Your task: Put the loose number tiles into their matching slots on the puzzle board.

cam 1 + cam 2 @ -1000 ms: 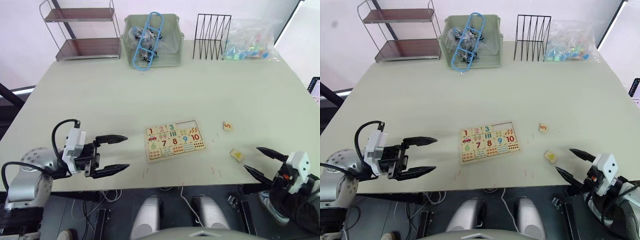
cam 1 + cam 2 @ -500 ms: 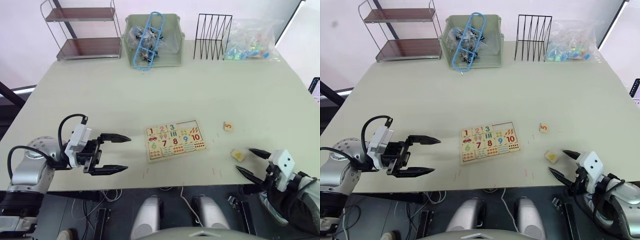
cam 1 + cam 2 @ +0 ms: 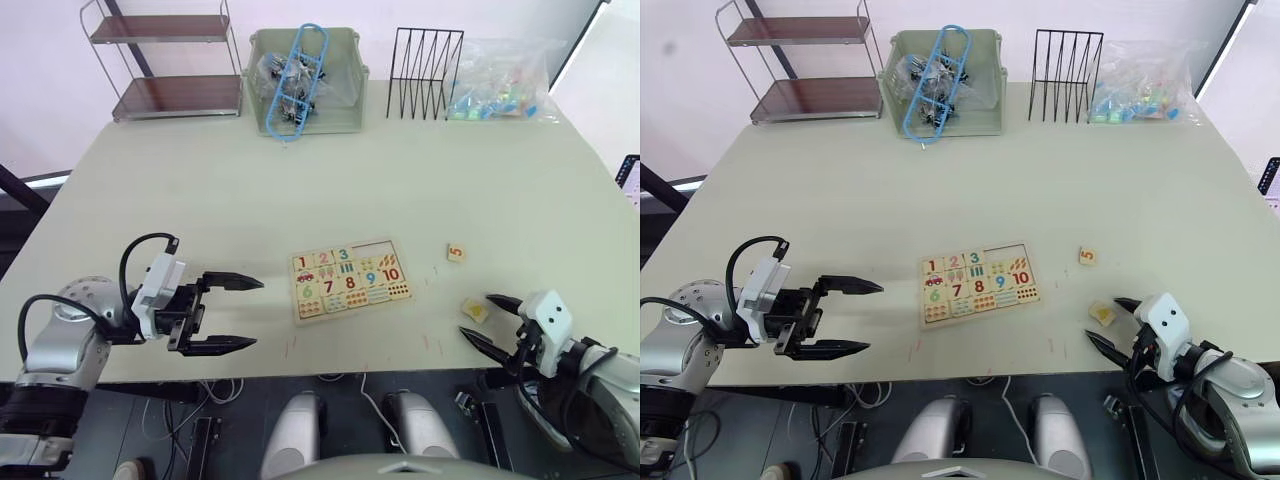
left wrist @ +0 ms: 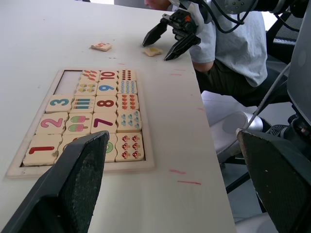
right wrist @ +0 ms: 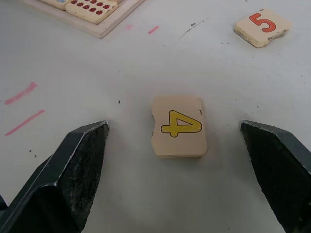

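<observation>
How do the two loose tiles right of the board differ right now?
The 4 tile carries a yellow digit; the 5 tile carries a red one. The 4 tile lies nearer the table's front edge, between the open fingers of the right gripper, while the 5 tile lies farther back with no gripper around it. Both are small pale wooden squares lying flat, face up, on the table, outside the puzzle board.

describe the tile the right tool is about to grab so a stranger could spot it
Start at the puzzle board near the table's front edge and look to its right, where two loose tiles lie. It is the one nearer the front edge, between the open fingers of the right tool. It shows a yellow 4; its neighbour shows a red 5.
</observation>
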